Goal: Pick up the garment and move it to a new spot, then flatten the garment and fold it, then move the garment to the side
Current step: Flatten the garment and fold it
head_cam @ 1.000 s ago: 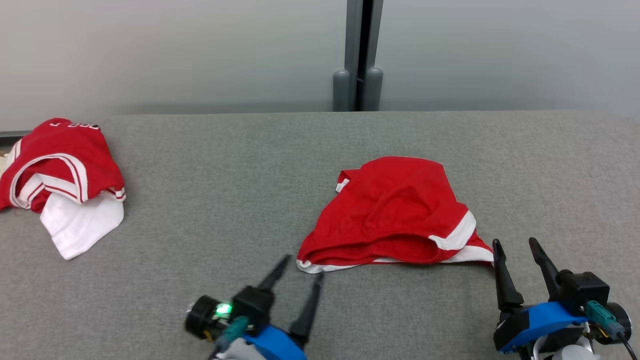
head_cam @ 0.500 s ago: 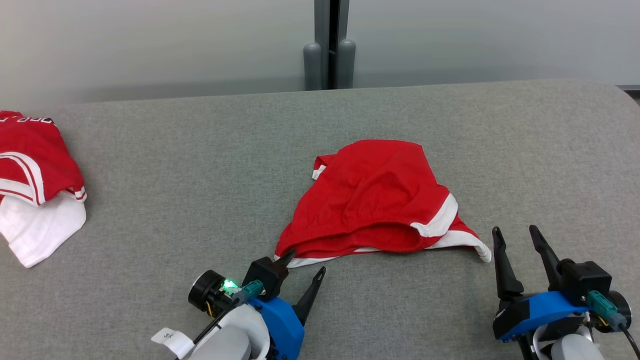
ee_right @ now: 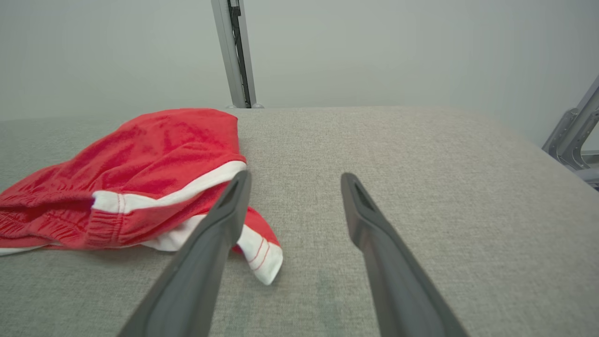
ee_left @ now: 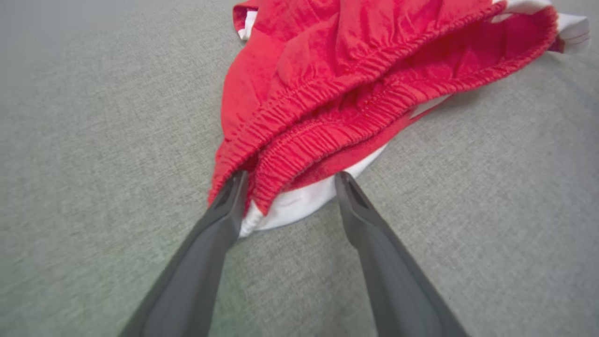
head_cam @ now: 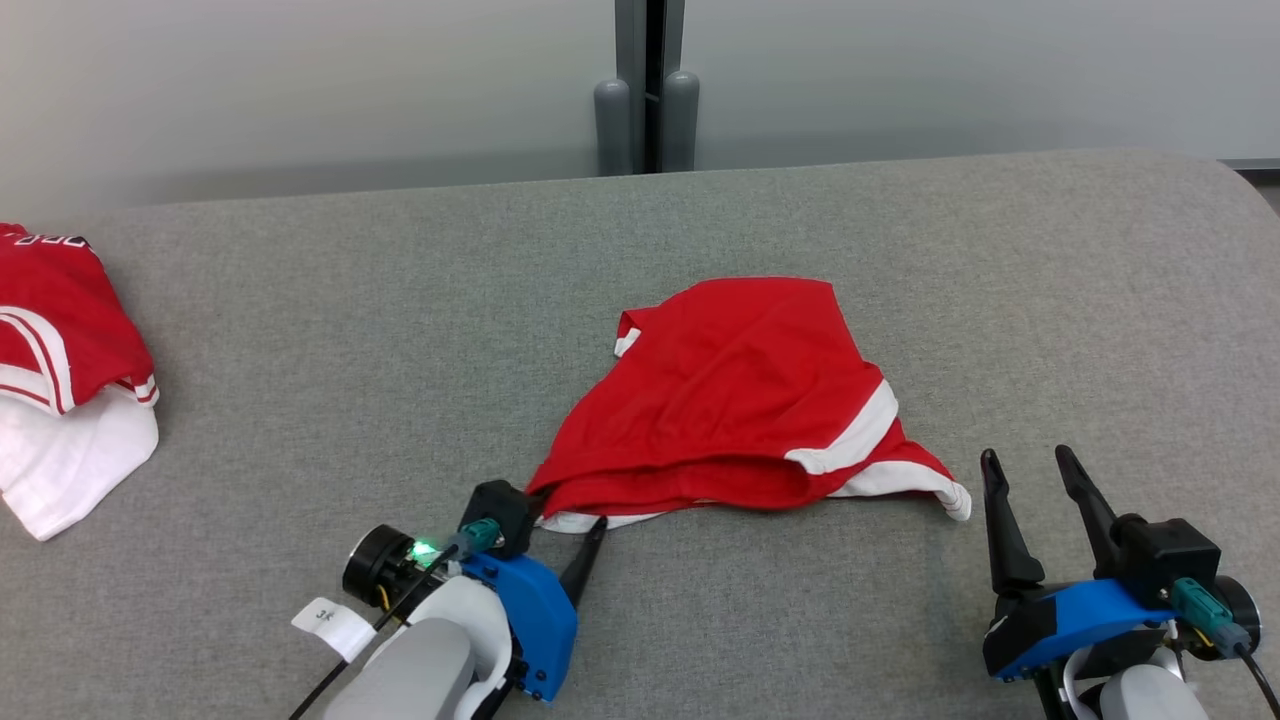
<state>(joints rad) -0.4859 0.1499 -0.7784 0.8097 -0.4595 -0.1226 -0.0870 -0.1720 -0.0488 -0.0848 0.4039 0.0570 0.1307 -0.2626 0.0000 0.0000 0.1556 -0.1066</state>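
Waistband corner of garment, lower centre, straddled by left pincer, jaws apart; both layers should be enclosed before closure.

Bright even light, soft faint shadows (no glare), wrist views wide-angle warped

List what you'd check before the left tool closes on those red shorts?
1. The left tool is open: ok.
2. The red shorts have their waistband corner between its fingers: ok.
3. Both fabric layers sit inside that gap: cannot tell.
4. The right tool is open: ok.
5. The striped hem is between the right tool's fingers: not ok, it lies beside them.
6. The red-and-white garment is far from the grasp: ok.
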